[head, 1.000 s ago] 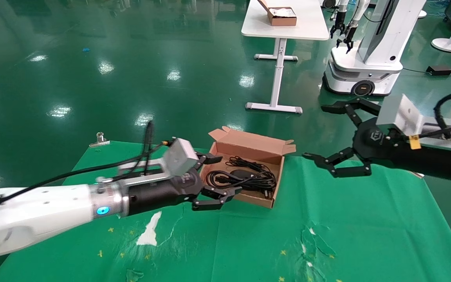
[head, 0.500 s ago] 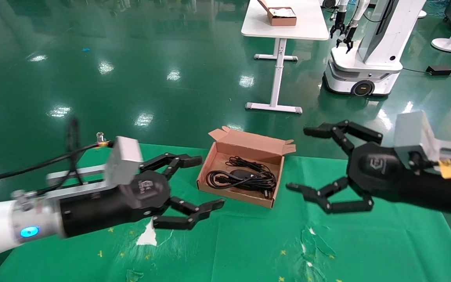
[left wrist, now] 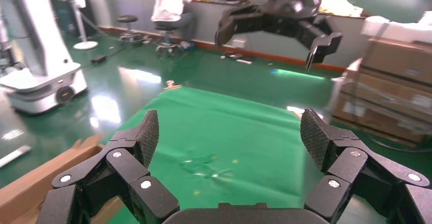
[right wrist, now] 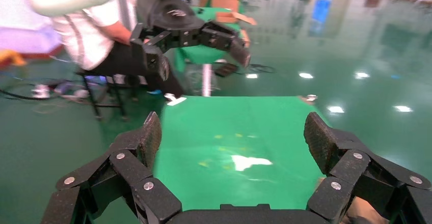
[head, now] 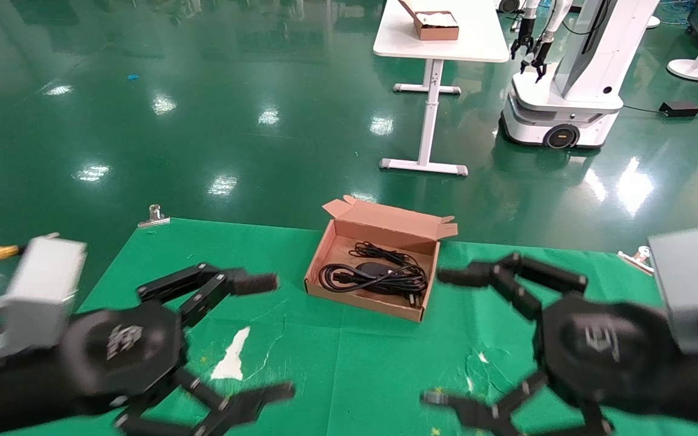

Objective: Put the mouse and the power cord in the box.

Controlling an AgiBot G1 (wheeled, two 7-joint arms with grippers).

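On the green cloth (head: 385,363) mid-table sits the box (head: 428,229), lid hinged back and side flaps out. Inside it: the mouse (head: 376,268) near the middle, its thin cable bundled toward the lid side, and the power cord (head: 340,275) coiled across the box's near side, strands overlapping the mouse. Nothing on the cloth between the box and either arm.

Left gripper (head: 264,339) is raised over the near-left of the cloth, well apart from the box, fingers spread wide, holding nothing. Left wrist view confirms: both pads (left wrist: 145,132) far apart, a corner of the cardboard beside one finger.

Right gripper (head: 446,339) is at the near-right, also well apart from the box, jaws wide, empty; pads (right wrist: 318,137) apart in the right wrist view.

Cloth has a white torn patch (head: 231,357) and small yellow marks; metal clip (head: 154,215) at its far-left edge. Glossy green floor beyond, a white table (head: 440,36) with a small brown box, another white robot (head: 567,91) at the far right.
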